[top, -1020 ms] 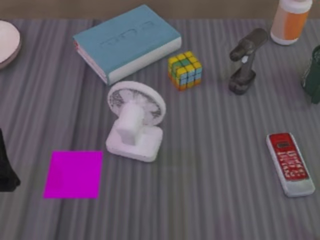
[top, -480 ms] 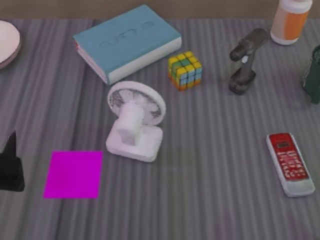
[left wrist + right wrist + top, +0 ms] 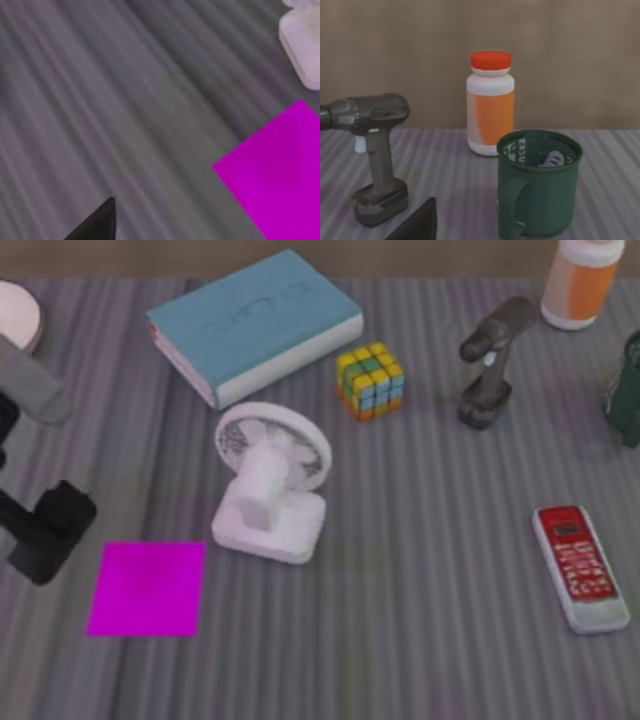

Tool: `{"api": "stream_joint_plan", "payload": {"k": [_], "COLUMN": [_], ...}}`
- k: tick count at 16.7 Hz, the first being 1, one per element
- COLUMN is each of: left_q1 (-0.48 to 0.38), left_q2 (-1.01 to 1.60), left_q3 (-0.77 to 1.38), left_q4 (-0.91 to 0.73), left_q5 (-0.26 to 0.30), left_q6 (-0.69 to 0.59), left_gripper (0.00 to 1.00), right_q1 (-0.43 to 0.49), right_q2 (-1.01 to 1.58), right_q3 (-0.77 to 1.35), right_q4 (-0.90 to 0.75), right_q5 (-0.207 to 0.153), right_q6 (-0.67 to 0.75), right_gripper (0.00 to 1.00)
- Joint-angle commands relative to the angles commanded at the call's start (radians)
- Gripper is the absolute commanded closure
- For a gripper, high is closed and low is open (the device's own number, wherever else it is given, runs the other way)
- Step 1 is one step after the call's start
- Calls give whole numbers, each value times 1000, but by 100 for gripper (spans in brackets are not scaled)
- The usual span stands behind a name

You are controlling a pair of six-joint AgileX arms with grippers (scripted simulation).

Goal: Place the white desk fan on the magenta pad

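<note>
White desk fan [image 3: 270, 485] stands upright, right of the left gripper [image 3: 45, 535] — grip state unclear — magenta pad [image 3: 147, 589] lies between them.

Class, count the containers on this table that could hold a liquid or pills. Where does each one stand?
2: the orange-and-white bottle at the far right corner, and the green mug just in front of it at the right edge. Others may lie outside the views.

Left arm [image 3: 30, 455]: one pale grey rounded link, then matt black blocky segments ending in a rounded black housing. No cables, screws or markings discernible. Left gripper [image 3: 95, 225]: only one black, pointed, wedge-shaped finger shows. Right gripper [image 3: 417, 222]: likewise one black tapered finger tip.
</note>
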Motion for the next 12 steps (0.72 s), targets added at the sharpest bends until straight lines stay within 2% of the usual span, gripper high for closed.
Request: {"api": "stream_joint_plan", "payload": {"k": [7,12], "left_q1": [-152,-236], "left_q2": [687,1092], "left_q3": [719,1189], "left_q4": [-496,-753], "left_q5": [-2,-13], "left_q6": [387,633], "left_gripper": [0,0], "right_q1": [0,0], "right_q2": [0,0], "right_q3": [0,0], "right_q4": [0,0], "right_q5": [0,0], "right_q6": [0,0], "right_gripper": [0,0]}}
